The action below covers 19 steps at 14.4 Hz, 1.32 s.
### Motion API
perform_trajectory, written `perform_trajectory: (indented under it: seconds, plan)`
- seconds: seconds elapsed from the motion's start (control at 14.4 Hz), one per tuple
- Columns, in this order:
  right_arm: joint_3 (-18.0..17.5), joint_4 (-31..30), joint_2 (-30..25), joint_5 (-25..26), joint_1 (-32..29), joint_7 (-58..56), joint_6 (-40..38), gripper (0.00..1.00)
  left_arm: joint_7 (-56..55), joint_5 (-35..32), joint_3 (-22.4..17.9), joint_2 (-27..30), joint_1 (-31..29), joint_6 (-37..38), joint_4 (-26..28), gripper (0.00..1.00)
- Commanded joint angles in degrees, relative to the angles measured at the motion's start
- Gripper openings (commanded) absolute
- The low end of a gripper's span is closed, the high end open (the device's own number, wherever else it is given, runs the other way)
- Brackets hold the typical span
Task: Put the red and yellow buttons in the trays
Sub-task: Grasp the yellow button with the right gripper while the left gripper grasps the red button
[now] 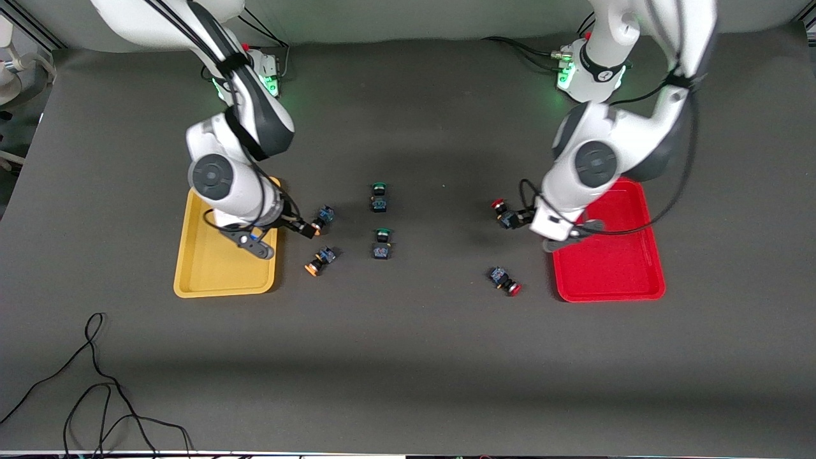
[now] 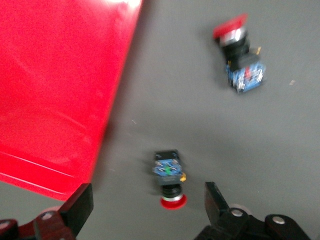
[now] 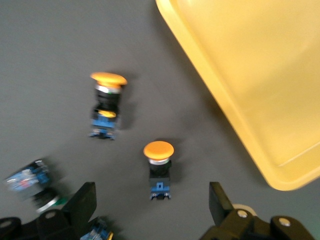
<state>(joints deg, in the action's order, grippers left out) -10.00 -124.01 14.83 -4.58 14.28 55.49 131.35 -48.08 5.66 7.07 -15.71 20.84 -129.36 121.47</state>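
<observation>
Two red buttons lie on the grey table beside the red tray [image 1: 628, 280]: one [image 1: 502, 211] farther from the front camera, one [image 1: 506, 281] nearer. My left gripper [image 1: 521, 218] is open, well above the table near the farther one; in the left wrist view that button [image 2: 169, 176] lies just ahead of the gap of the gripper [image 2: 147, 206], the other [image 2: 241, 60] lies farther off. Two yellow buttons [image 1: 322, 218] [image 1: 319, 261] lie beside the yellow tray [image 1: 217, 277]. My right gripper [image 1: 305, 227] is open beside the farther one, which lies just ahead of its gap [image 3: 159, 167] [image 3: 151, 204]. Both trays hold nothing.
Two green-capped switches [image 1: 379, 196] [image 1: 382, 244] lie mid-table between the two groups. A black cable [image 1: 95, 382] loops on the table near the front camera at the right arm's end. In the right wrist view a green-capped switch [image 3: 35, 185] lies close to one finger [image 3: 82, 205].
</observation>
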Motion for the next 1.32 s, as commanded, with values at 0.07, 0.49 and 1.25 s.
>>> perform_trajectory:
  seconds: [0.07,0.49,1.25]
  plan:
    - [-1.6,-8.1,0.4,-1.0,-0.6,3.1,9.7,1.0,-2.7,4.9,-0.8,-5.7,3.5,-9.1,2.4,0.96]
    - [-4.9,-10.8,6.2,-1.0,-0.2,8.7,20.7,1.0,-2.6,5.1,-0.7,-9.5,3.5,-14.3,4.2,0.8]
    - [-5.1,-10.0,-2.8,-1.0,-0.6,8.0,11.5,0.02,1.6,6.6,-1.1,7.4,-5.5,17.1,-5.3,0.0]
